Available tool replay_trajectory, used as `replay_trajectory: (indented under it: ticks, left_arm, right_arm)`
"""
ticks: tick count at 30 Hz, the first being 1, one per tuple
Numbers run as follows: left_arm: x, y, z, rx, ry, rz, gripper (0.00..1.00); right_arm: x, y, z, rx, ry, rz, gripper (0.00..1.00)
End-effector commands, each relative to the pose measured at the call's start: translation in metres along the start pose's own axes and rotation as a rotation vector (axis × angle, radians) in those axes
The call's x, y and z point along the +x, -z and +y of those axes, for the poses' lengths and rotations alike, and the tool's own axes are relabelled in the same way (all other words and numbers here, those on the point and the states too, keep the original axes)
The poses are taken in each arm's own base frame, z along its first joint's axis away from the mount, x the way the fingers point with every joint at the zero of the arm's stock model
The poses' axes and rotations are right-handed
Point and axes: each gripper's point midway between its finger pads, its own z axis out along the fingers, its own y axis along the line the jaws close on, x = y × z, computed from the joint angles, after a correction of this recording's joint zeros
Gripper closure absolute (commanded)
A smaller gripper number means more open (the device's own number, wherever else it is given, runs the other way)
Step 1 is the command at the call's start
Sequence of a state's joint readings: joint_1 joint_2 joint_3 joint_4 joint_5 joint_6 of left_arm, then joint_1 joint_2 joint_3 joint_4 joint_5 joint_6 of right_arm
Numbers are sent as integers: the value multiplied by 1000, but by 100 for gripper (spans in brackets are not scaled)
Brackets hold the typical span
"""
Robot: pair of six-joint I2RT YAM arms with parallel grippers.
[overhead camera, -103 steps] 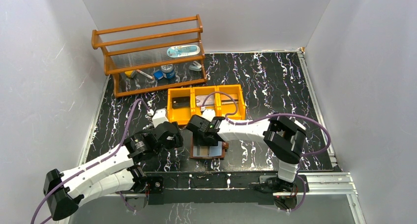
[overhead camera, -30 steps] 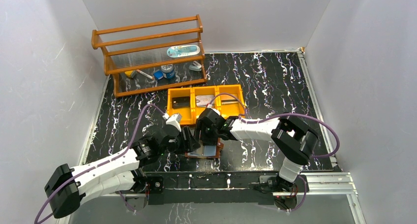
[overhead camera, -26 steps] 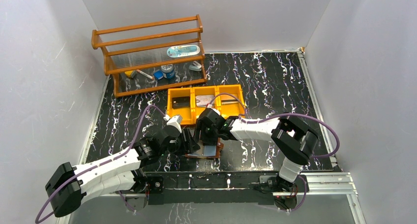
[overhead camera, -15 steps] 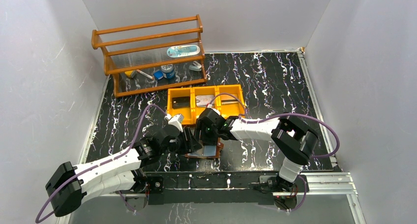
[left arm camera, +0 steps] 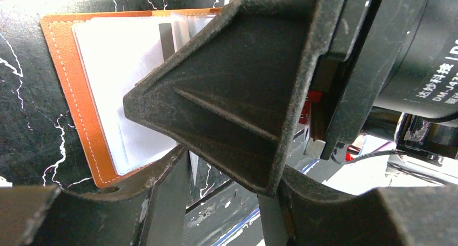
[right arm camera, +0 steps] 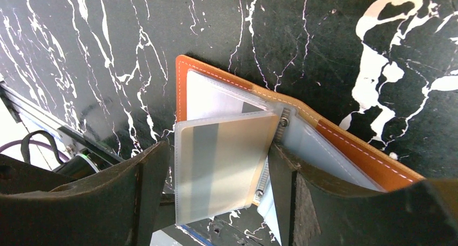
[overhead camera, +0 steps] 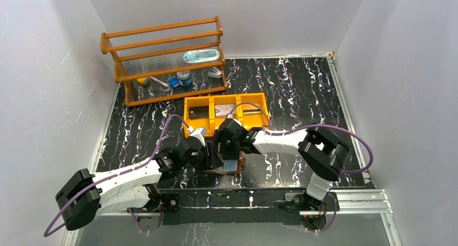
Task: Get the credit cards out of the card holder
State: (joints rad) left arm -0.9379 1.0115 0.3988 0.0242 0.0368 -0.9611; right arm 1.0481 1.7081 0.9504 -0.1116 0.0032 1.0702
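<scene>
On the black, white-veined desk [overhead camera: 302, 89], the right hand [right arm camera: 216, 148] is seen with fingers spread either side of a raised glossy sleeve [right arm camera: 232, 132], seemingly so the stiff-looking, striped credit card [right arm camera: 216, 170] inside is offered up. The left hand [overhead camera: 208, 158] is set close beside it, partly open, likely for pinching that card. The card holder [right arm camera: 351, 148], stitched tan leather, is laid open flat near the desk's front edge.

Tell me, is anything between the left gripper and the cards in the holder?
Yes. The right gripper has a finger over the open card holder, directly in front of the left gripper, covering all but one page. The credit cards also sit inside clear sleeves.
</scene>
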Motion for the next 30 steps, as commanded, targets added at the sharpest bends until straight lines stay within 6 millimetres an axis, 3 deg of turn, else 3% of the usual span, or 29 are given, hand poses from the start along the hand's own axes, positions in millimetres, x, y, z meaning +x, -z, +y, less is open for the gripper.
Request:
replay_trajectory:
  ticks: [1, 8, 19, 30]
  left_arm:
    - [-6, 2, -10, 34, -31, -18, 57]
    - [-8, 2, -18, 70, -56, -19, 56]
    - [-7, -4, -47, 188, -134, 34, 54]
    - [7, -18, -62, 265, -143, 135, 51]
  right_arm:
    - [14, 0, -13, 37, 16, 46, 22]
    - [3, 14, -2, 7, 10, 11, 15]
    - [-16, 36, -8, 46, -44, -95, 14]
    - [-36, 75, -50, 176, -142, -280, 17]
